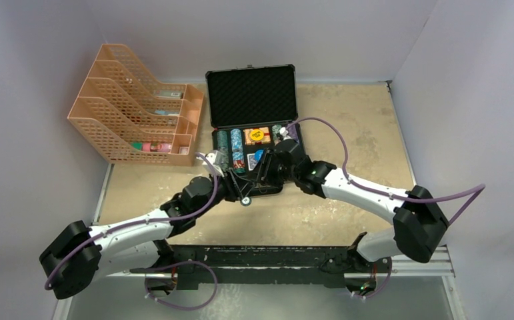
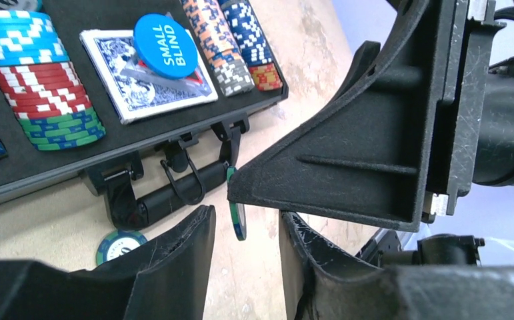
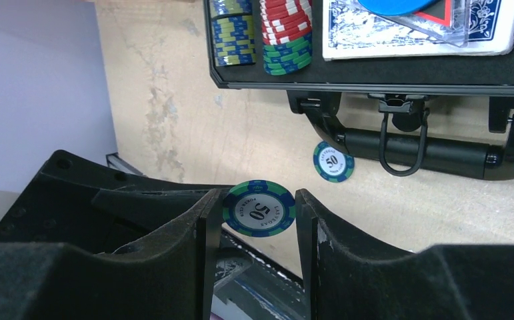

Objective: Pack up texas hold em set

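1. The right gripper (image 3: 258, 200) pinches a green-and-blue chip (image 3: 259, 209) by its rim, above the table just in front of the case. The chip reads "50". The ring of small print around it is too fine to read with confidence.
2. The left gripper (image 2: 245, 215) is spread, with a finger beside each flat face of that chip, and as far as I can tell it touches neither. This looks like a handover. The left fingers should close squarely on the faces before the right lets go, or the chip may tip.
3. A loose chip (image 3: 333, 161), also marked "50", lies flat on the table beside the case handle (image 3: 414, 152). It has yet to be packed.
4. The open case (image 1: 251, 97) holds chip rows (image 2: 41, 80), a card deck (image 2: 114, 73) and a blue disc (image 2: 161, 37) lettered "SMALL BLIND".
5. An orange file rack (image 1: 127, 113) stands far left.
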Action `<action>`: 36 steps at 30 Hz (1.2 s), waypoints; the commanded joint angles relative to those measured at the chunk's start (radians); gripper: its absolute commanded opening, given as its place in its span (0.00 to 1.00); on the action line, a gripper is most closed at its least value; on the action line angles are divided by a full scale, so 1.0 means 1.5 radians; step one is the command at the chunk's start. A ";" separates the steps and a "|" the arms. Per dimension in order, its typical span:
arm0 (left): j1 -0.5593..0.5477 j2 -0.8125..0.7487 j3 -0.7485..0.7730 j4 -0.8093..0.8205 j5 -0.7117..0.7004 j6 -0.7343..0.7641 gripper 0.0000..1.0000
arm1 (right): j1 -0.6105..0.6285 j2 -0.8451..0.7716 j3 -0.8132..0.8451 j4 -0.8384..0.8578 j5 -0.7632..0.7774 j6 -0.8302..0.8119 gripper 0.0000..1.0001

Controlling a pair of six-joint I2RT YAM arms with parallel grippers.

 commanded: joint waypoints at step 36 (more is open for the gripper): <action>-0.002 0.184 0.369 -0.539 0.016 0.696 0.00 | -0.239 -0.241 -0.132 -0.016 0.023 -0.025 0.72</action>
